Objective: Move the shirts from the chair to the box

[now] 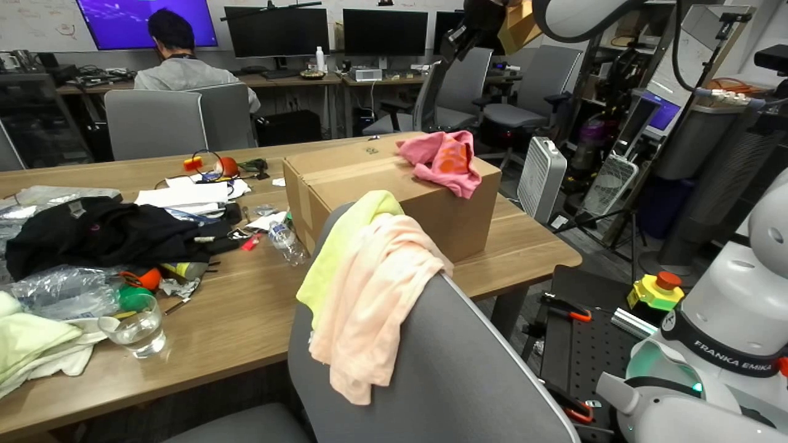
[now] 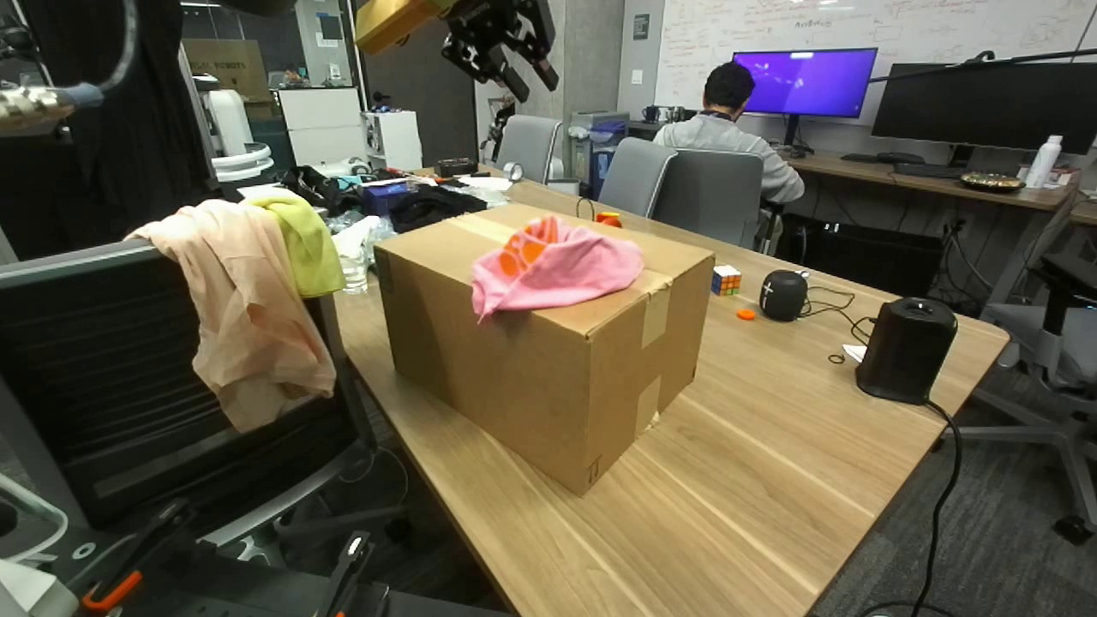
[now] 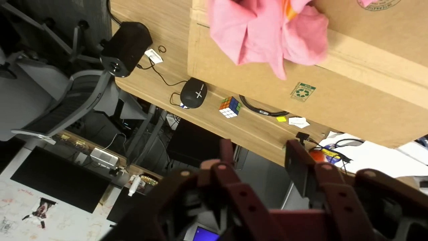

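Note:
The pink shirt (image 1: 446, 161) lies crumpled on the closed top of the cardboard box (image 2: 480, 386), partly hanging over one edge. In both exterior views the peach shirt (image 1: 369, 307) and the yellow shirt (image 1: 329, 264) drape over the grey chair (image 1: 449, 375), side by side and overlapping. My gripper (image 2: 533, 83) is high in the air above the table, well clear of the box and of every shirt. In the wrist view the gripper (image 3: 259, 149) has its fingers apart with nothing between them, and the pink shirt (image 3: 264, 36) is at the top of that picture.
A black garment (image 1: 104, 234), a bottle (image 1: 286, 243), a glass (image 1: 138, 329) and a pale cloth (image 1: 37, 344) clutter the table. Beyond the box are a puzzle cube (image 2: 726, 280) and two black speakers, the larger speaker (image 2: 907, 350) near the edge. A person (image 1: 178, 55) sits behind the table.

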